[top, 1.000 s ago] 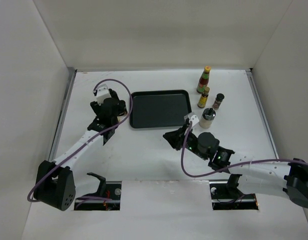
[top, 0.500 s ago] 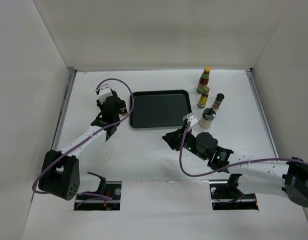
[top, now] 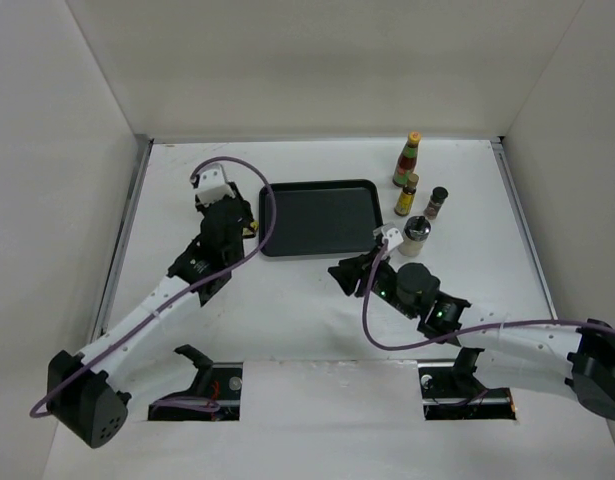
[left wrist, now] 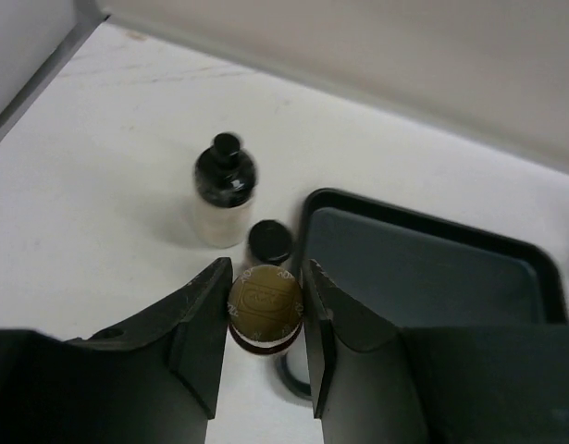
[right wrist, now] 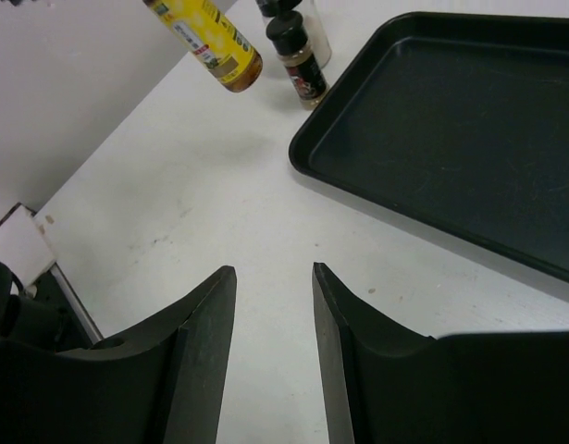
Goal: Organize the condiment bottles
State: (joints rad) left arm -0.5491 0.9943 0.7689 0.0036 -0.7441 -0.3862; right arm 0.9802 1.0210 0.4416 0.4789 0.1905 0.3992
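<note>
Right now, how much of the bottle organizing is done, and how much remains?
Nothing looks done yet: the black tray is empty. In hand: the left gripper is shut on a gold-capped amber bottle beside the tray's left edge; the right gripper is open and empty. Left: two dark-capped bottles near that edge and four bottles right of the tray.

White tabletop (top: 287, 320) within plain pale walls (top: 317, 60) on three sides, under even light.

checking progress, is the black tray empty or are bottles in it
Empty: the black tray shows bare floor in the top and right wrist views.
</note>
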